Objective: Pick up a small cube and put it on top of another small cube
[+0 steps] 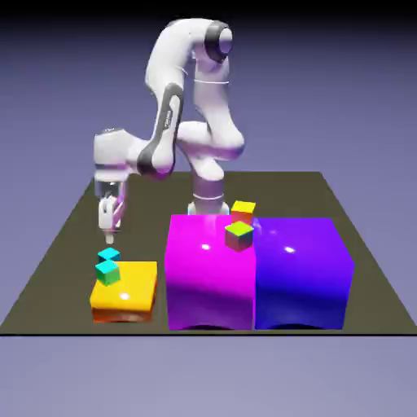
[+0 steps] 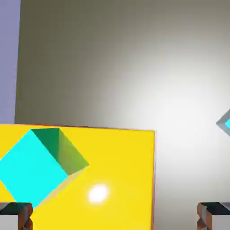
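The small cube [image 1: 109,255], cyan on top with blue sides, sits low beside the far-left corner of the yellow slab [image 1: 138,295], just behind the teal-topped cube [image 1: 107,272]; whether it rests on the worktop [image 1: 65,261] or on the slab's edge is not clear from the exterior view. In the hand view a cyan sliver of a cube with a grey edge shows at the right border [image 2: 226,123], over bare worktop.

The teal-topped cube [image 2: 33,168], green-sided, stands on the slab [image 2: 117,179] near its left edge, turned cornerwise to it. That makes two small cubes by the slab.

The gripper [image 1: 107,230] hangs above the slab's far edge, off to the side of the small cube, pointing down, with nothing between its fingers. In the hand view the two fingertips [image 2: 15,214] stand spread wide at the bottom corners, apart from any cube.

Two more small cubes are on the magenta block [image 1: 208,273]: a yellow-topped red one [image 1: 243,211] at its far right corner and a green-topped one [image 1: 239,235] just nearer, at the seam with the blue block [image 1: 305,273]. So there are four small cubes in all, and three large pieces: one flat yellow slab at the worktop's near-left, and one magenta and one blue block, touching side by side along the near edge.
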